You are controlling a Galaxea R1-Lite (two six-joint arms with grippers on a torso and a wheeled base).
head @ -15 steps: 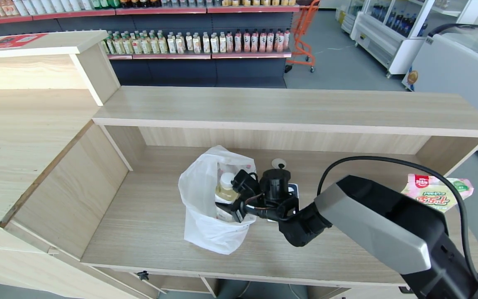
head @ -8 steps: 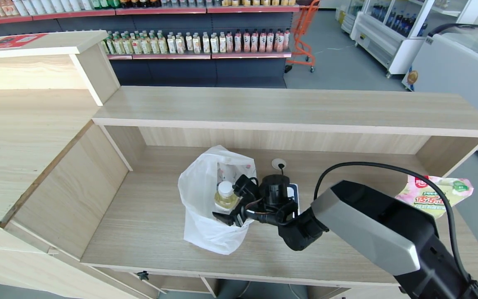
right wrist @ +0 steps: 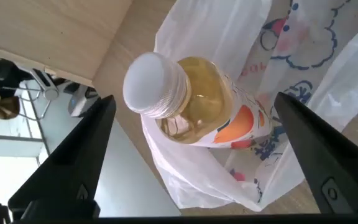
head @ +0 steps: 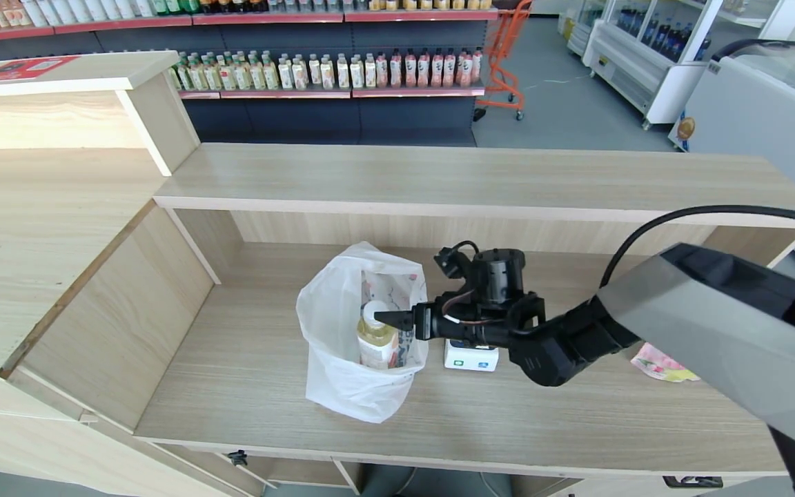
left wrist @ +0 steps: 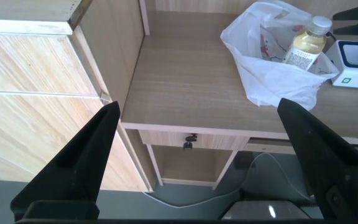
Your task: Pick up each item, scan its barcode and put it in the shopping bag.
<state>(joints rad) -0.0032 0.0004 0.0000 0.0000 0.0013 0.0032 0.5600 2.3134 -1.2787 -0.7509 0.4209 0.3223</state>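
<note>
Counter (head: 232, 373) is walled at back and left, with open surface at 6 and 9 o'clock of the bag (head: 335, 376). The bag stands open and holds only a bottle (head: 375, 342). The scanner (head: 471, 355) sits just at 3 o'clock. Right fingers (head: 392, 319) are spread wide and empty at the bag mouth, near the bottle cap. Left fingers (left wrist: 73, 168) are wide and empty, well off toward 8 o'clock.

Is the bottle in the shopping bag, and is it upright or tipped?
In, and upright: the bottle stands inside the open shopping bag, white cap up. The right gripper is open beside it.
</note>
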